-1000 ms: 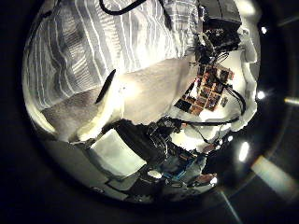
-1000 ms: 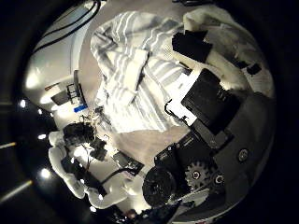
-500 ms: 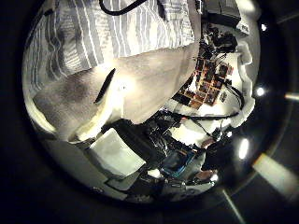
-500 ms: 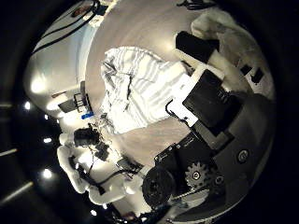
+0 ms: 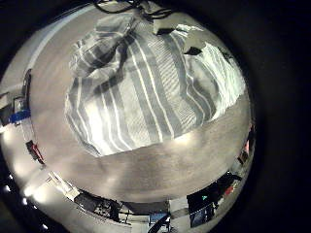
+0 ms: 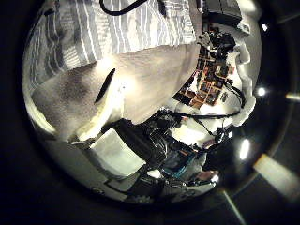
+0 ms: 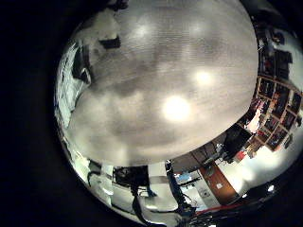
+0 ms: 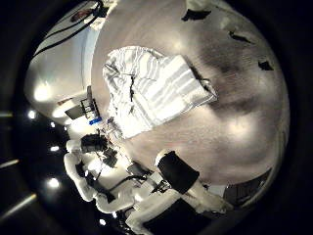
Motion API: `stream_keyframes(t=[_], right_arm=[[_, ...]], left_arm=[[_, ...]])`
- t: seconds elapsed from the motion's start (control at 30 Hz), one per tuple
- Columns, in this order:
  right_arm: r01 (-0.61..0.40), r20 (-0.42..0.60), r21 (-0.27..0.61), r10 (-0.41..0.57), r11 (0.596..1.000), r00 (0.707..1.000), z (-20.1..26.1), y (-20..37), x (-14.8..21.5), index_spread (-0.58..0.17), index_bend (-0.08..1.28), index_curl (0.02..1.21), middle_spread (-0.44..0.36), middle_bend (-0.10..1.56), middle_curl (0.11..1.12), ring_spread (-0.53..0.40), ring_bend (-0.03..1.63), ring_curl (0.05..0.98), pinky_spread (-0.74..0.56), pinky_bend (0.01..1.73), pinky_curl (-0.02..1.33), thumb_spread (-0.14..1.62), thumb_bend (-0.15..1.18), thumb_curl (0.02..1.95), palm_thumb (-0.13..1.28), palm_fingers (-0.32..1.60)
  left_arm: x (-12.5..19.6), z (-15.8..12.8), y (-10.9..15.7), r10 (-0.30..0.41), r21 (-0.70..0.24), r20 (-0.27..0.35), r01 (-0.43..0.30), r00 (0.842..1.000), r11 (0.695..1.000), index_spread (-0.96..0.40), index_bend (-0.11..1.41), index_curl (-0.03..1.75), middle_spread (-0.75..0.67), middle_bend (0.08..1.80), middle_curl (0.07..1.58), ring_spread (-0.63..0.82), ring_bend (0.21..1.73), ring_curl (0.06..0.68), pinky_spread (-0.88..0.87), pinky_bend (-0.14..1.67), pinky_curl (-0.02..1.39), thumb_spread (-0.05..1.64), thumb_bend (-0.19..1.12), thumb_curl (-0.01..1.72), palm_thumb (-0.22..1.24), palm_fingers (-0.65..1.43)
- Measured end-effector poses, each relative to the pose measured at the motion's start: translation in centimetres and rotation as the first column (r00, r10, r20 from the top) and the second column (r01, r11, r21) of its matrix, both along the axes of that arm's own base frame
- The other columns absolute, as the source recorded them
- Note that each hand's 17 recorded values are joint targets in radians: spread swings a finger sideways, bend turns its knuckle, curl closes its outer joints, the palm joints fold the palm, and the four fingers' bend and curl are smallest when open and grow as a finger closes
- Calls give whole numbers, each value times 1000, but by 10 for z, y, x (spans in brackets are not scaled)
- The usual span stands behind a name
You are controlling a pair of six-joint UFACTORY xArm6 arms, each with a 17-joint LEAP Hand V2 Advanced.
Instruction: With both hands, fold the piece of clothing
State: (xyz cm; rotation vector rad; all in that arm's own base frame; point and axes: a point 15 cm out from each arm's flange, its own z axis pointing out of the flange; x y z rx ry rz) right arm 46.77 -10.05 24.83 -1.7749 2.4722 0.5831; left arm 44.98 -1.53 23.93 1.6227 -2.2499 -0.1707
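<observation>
Striped grey-and-white cloth garment (image 5: 146, 87) lies bunched on the table (image 5: 165, 170). Hand states: cannot tell. Advice: pinch opposite edges, fold evenly.

A bare table top (image 7: 161, 85) fills most of the view, with bright spots of light on it; dark finger parts (image 7: 83, 64) reach in at one edge, and room clutter lies beyond

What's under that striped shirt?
The striped shirt lies bunched on the table, whose bare surface shows all round it. Whether anything lies beneath it cannot be seen; the cloth covers that spot.
</observation>
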Motion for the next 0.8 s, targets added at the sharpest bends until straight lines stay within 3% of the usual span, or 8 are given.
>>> stream_keyframes(t=[0.23, 0.5, 0.8], right_arm=[[-20, -31, 9, 21, 1000, 999, -12, 25, 6, -186, 158, 507, 95, 592, 411, 112, 999, 338, 222, 1059, 381, 1135, -27, 418, 424, 163], [5, -86, -8, -5, 1000, 996, -21, 51, 12, -105, 178, 437, 43, 789, 470, -38, 1122, 354, 117, 1035, 345, 1131, -24, 392, 422, 379], [-44, -247, 37, 52, 998, 968, -32, 71, 12, -109, 215, 452, -1, 790, 479, -125, 1150, 356, -17, 1014, 303, 1126, -21, 379, 428, 446]], left_arm=[[-1, -2, 2, 1, 4, -5, -1, 1000, 1000, -47, 189, 446, 165, 193, 391, 278, 566, 216, 326, 193, 333, 1212, -16, 322, 528, 278], [-1, -5, 5, 7, -1, -11, -7, 1000, 1000, -33, 164, 434, 162, 199, 394, 279, 578, 219, 326, 197, 337, 1216, -15, 323, 532, 263], [1, -7, 13, 14, -7, -7, -14, 1000, 1000, 5, 164, 395, 160, 216, 409, 277, 602, 225, 338, 210, 352, 1218, -15, 320, 537, 242]])
